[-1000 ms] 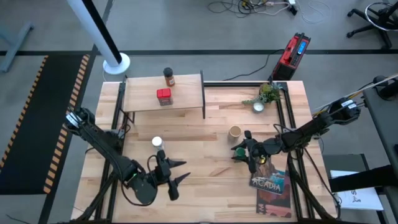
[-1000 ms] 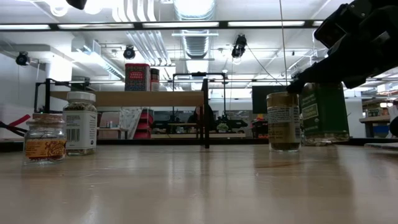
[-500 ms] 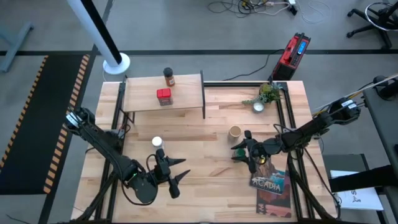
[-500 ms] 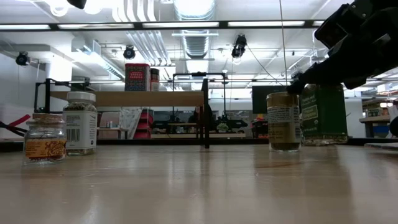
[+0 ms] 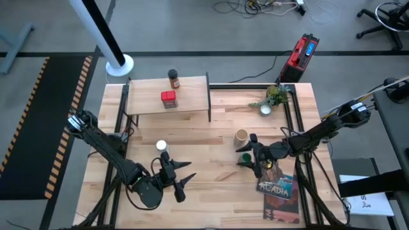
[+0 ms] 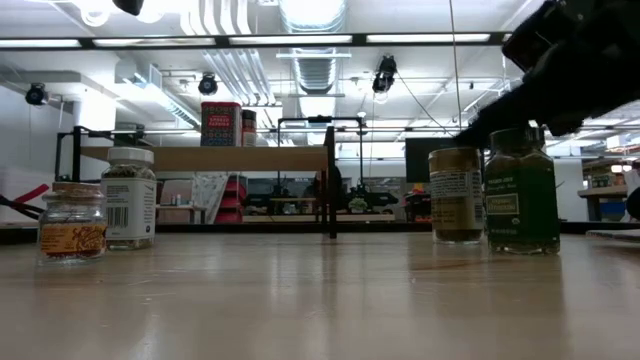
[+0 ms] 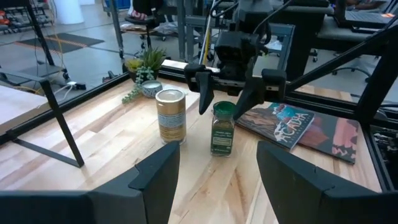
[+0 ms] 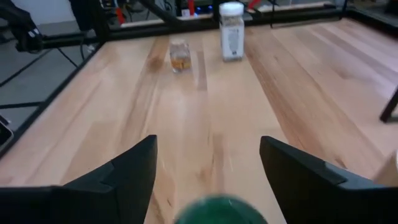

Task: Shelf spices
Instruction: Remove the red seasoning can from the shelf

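Spices, six containers. Green-lidded jar [image 7: 222, 129]: upright on the tabletop [image 5: 211, 137] toward its right side, between the spread fingers of the right claw [image 7: 231, 92], which straddles its lid with no contact visible on either side; the jar's base rests on the wood in the low view. Tan cylindrical canister [image 7: 170, 116]: upright just beside the green-lidded jar, on its shelf-ward side, not touching it. Red square tin [image 5: 168, 98] and dark-capped brown jar [image 5: 173, 80]: both standing on the shelf [image 5: 192, 96], the tin near the front edge, the jar toward the back, apart from each other. White-capped clear jar [image 8: 232, 31]: upright on the tabletop in front of the shelf, left of centre. A small squat glass jar [image 8: 179, 55] stands near it, apart. Left claw [image 5: 181, 177]: near the front edge of the tabletop, fingers spread, pinching nothing. "Acadia" book [image 5: 278, 190]: flat at the front right, near the right claw. Small potted plant [image 5: 273, 98]: back right corner.
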{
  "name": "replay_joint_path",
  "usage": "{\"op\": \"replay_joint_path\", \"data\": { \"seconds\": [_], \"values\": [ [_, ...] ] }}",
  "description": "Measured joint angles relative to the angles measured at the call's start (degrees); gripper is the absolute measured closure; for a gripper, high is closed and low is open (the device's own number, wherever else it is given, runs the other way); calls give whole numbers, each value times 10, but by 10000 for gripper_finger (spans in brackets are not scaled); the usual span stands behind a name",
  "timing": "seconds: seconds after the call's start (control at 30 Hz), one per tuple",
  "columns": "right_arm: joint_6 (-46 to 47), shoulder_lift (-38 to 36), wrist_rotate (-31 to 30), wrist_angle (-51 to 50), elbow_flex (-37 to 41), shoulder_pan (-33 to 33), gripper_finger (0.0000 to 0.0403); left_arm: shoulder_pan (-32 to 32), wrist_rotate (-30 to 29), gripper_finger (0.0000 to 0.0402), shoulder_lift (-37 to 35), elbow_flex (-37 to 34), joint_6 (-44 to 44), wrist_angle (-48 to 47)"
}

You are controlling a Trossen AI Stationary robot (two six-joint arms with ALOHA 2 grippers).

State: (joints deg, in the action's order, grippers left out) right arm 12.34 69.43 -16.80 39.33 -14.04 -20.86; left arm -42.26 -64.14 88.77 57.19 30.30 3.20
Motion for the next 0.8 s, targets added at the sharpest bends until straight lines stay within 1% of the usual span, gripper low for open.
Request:
{"op": "replay_joint_path", "data": {
  "seconds": [0.17,0.33,0.4,0.53,0.63,0.7,0.8],
  "values": [
    [-23,-3,3,-13,-27,0,144,-1,1,198,-4,0,0,1],
    [-37,-12,2,-86,-87,0,137,-17,-2,198,-25,0,-17,5],
    [-46,-12,3,-119,-119,1,134,-28,-25,198,-32,0,-28,6],
    [-69,-10,2,-183,-171,5,131,-55,-98,198,-38,0,-49,6],
    [-79,-10,2,-193,-196,18,131,-70,-142,198,-38,0,-52,4],
    [-83,-11,2,-193,-208,33,134,-73,-154,198,-38,0,-51,3],
    [-89,-10,3,-193,-219,66,139,-72,-155,198,-38,0,-39,1]
  ]
}}
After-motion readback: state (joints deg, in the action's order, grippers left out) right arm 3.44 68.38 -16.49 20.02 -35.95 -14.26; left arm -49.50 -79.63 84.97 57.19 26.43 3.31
